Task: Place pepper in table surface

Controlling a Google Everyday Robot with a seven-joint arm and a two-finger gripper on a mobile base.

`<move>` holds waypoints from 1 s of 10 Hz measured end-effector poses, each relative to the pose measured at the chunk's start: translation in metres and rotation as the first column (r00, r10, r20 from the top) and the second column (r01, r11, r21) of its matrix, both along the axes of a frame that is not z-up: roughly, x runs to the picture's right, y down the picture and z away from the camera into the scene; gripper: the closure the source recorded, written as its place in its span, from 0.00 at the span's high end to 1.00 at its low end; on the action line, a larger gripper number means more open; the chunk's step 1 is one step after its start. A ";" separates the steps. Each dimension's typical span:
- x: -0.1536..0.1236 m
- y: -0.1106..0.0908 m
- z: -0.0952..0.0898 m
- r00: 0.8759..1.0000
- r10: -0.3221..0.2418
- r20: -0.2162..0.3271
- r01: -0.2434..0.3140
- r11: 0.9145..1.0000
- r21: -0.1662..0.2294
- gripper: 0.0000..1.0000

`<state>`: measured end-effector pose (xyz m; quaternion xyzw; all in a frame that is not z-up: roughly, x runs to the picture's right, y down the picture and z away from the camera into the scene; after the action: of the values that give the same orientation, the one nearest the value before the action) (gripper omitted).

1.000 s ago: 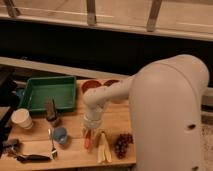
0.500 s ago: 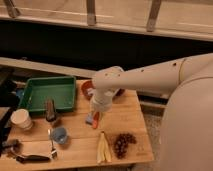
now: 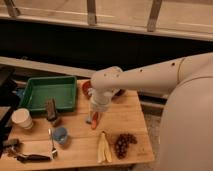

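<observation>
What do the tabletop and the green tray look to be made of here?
The table surface looks like light-brown wood with a matte finish; faint plank lines show. The green tray is probably moulded plastic: uniform colour, raised rim. The gripper sits above the table with the pepper.

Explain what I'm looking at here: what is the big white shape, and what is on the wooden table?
The white shape is a robot arm reaching over a wooden table, seen from a single camera looking down from above. Its gripper hangs low over the middle of the table, with an orange-red pepper at its tip. On the table lie a green tray, a paper cup, a small blue cup, a fork, a banana and a bunch of dark grapes.
</observation>
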<state>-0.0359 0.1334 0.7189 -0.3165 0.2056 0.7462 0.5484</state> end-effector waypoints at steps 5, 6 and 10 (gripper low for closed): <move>0.053 -0.017 0.061 0.987 0.114 -0.118 -0.112 0.994 0.020 0.00; 0.066 -0.018 0.074 0.979 0.148 -0.137 -0.146 0.989 0.027 0.00; 0.102 0.010 0.122 0.933 0.339 -0.124 -0.337 0.941 0.035 0.05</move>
<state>0.0664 0.1436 0.8407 -0.2949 0.1781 0.8494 0.3997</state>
